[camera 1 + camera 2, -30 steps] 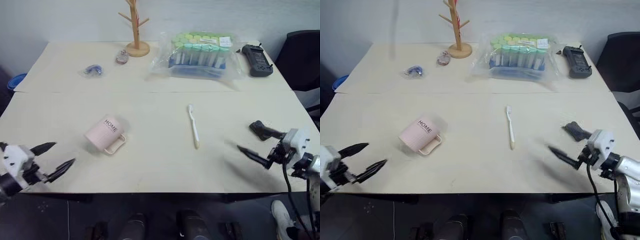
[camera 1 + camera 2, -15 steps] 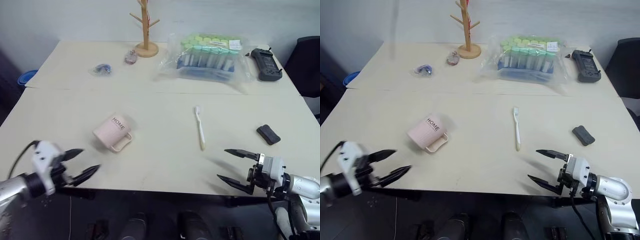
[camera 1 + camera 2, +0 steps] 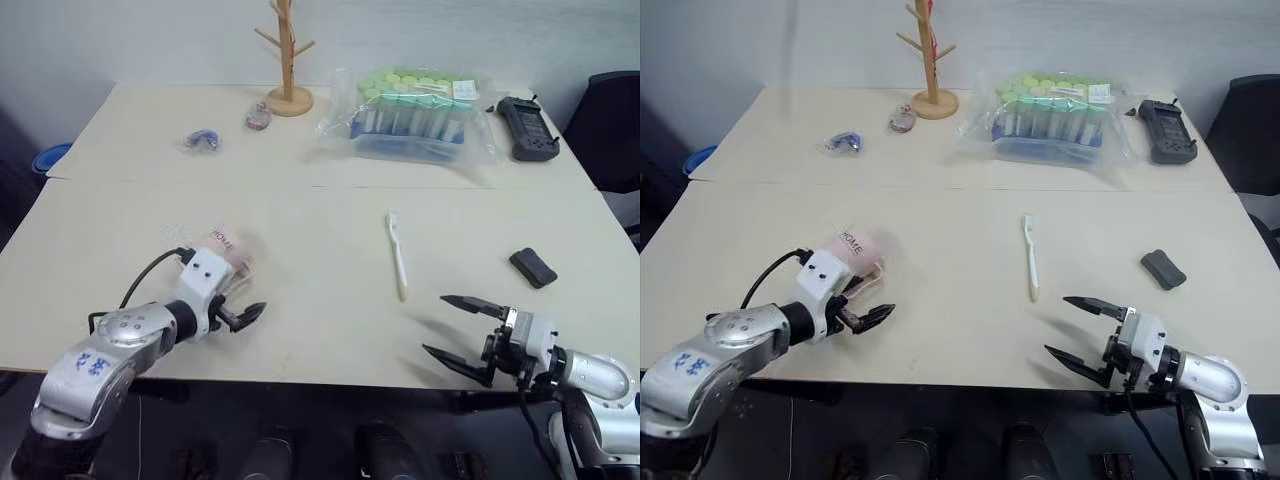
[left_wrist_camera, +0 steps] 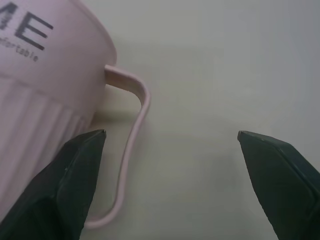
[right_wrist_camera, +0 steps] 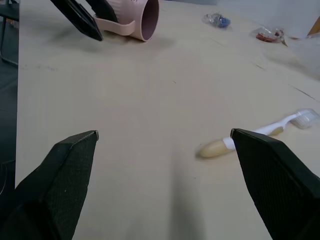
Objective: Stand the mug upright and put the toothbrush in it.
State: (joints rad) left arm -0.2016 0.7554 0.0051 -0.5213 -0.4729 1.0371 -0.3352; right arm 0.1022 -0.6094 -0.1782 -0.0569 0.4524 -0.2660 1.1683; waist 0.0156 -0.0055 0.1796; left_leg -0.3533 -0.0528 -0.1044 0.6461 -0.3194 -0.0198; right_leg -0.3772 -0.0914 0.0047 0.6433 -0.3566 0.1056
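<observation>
The pale pink mug (image 3: pixel 228 248) marked "HOME" lies on its side on the table's front left, its handle (image 4: pixel 134 130) resting on the tabletop toward the front edge. My left gripper (image 3: pixel 246 308) is open right at the mug; in the left wrist view the handle loop sits between the spread fingers (image 4: pixel 75 170), close to one of them. The white toothbrush (image 3: pixel 398 256) lies flat at the table's middle, its head pointing away from me. My right gripper (image 3: pixel 434 324) hovers open near the front edge, short of the toothbrush's handle end (image 5: pixel 215 147).
A small black block (image 3: pixel 533 267) lies right of the toothbrush. At the back stand a wooden branch stand (image 3: pixel 288 60), a bag of capped tubes (image 3: pixel 410 110), a black handset (image 3: pixel 520 128) and small wrapped items (image 3: pixel 203 140). A dark chair (image 3: pixel 610 120) is at the far right.
My left gripper has swung in from the front left edge to the mug's handle. The right gripper dropped toward the front edge early on, then stayed. The camera view shifted slightly.
</observation>
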